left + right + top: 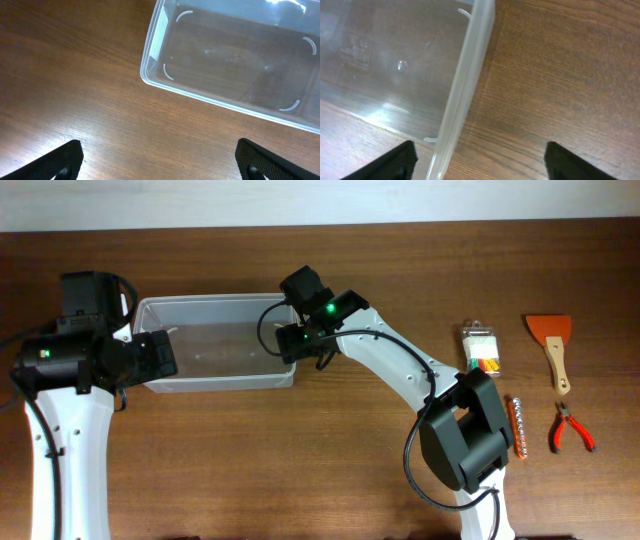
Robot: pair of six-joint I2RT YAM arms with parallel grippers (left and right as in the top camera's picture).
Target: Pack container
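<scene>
The container (215, 308) is a clear rectangular plastic bin lying empty on the wooden table at left of centre. It shows in the left wrist view (235, 60) and its end wall shows in the right wrist view (465, 85). My left gripper (160, 355) is open and empty at the bin's left end; its fingers (160, 162) hang over bare wood beside the bin's corner. My right gripper (297, 340) is open and empty at the bin's right end; its fingers (480, 160) straddle the bin's rim, one over the inside, one over the table.
To the right lie a small clear case of coloured bits (483, 348), an orange scraper with a wooden handle (553, 345), red-handled pliers (570, 426) and a strip of bits in an orange holder (519, 426).
</scene>
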